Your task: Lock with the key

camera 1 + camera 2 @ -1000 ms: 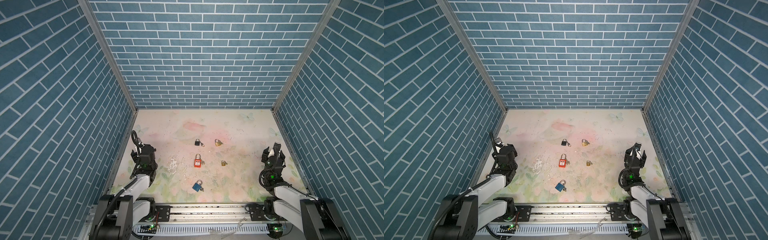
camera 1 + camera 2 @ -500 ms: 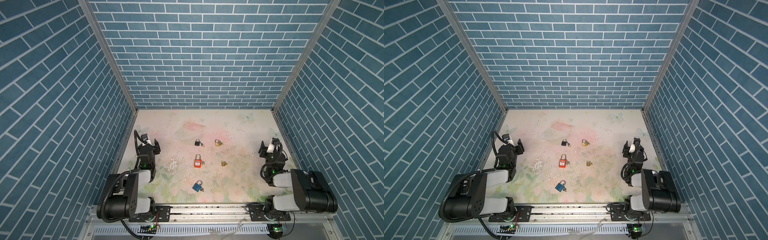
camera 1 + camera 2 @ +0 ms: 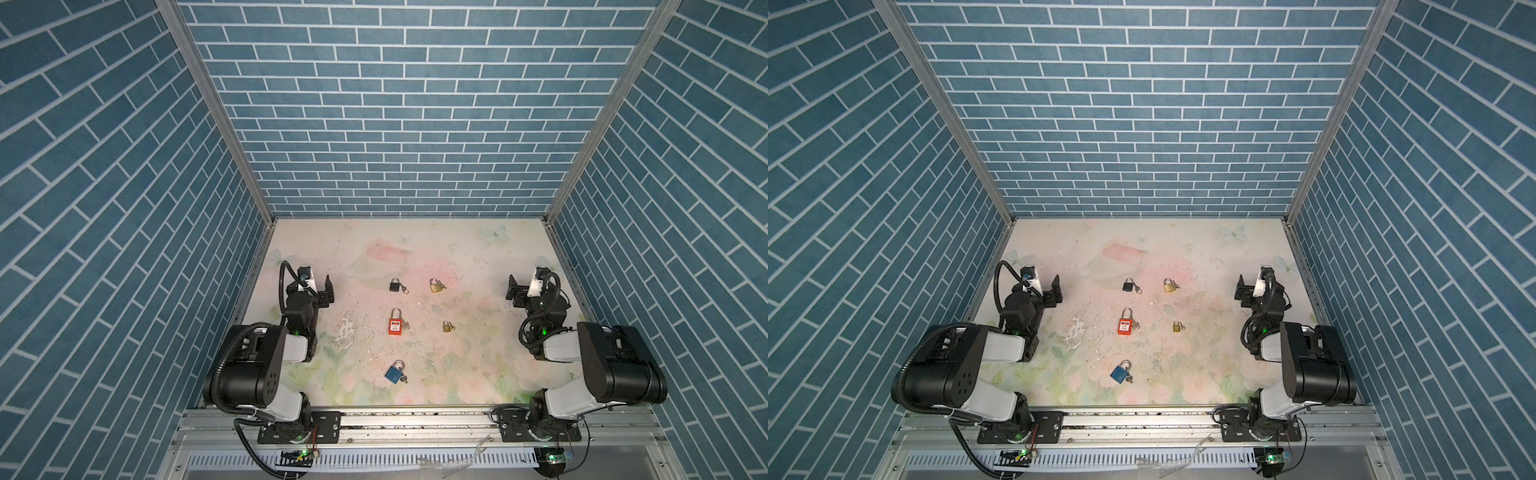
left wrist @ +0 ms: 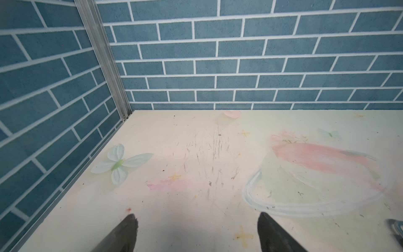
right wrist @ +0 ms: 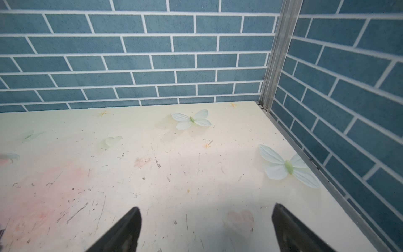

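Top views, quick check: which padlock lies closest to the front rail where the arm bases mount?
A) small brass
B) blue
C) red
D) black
B. In both top views the blue padlock lies nearest the front rail, with the red padlock farther back and the black padlock beyond that.
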`<state>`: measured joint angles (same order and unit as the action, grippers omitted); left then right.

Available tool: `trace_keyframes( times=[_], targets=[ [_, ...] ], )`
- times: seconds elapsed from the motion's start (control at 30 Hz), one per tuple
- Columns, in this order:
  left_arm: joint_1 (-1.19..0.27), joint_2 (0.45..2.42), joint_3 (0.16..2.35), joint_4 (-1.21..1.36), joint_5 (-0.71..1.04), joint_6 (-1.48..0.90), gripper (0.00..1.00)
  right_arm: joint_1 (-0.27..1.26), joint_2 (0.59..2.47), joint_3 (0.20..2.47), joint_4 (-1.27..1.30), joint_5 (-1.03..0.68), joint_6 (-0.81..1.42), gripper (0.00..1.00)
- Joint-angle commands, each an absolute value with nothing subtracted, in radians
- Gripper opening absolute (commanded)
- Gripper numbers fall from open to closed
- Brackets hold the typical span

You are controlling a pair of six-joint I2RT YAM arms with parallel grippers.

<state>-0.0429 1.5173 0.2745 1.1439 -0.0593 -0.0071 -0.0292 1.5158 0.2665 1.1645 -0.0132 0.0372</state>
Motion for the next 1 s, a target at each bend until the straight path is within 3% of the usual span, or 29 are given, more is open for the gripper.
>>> trace_keyframes(
  times=[0.0,0.97],
  targets=[
    [-0.047,1.518,0.277,1.138,-0.068,0.013,0.87,-0.033,1.518,0.270,1.134,-0.029,0.033,0.97],
    [-0.066,1.512,0.268,1.149,-0.100,0.023,0.87,-0.033,1.531,0.271,1.150,-0.040,0.022,0.99]
  ],
)
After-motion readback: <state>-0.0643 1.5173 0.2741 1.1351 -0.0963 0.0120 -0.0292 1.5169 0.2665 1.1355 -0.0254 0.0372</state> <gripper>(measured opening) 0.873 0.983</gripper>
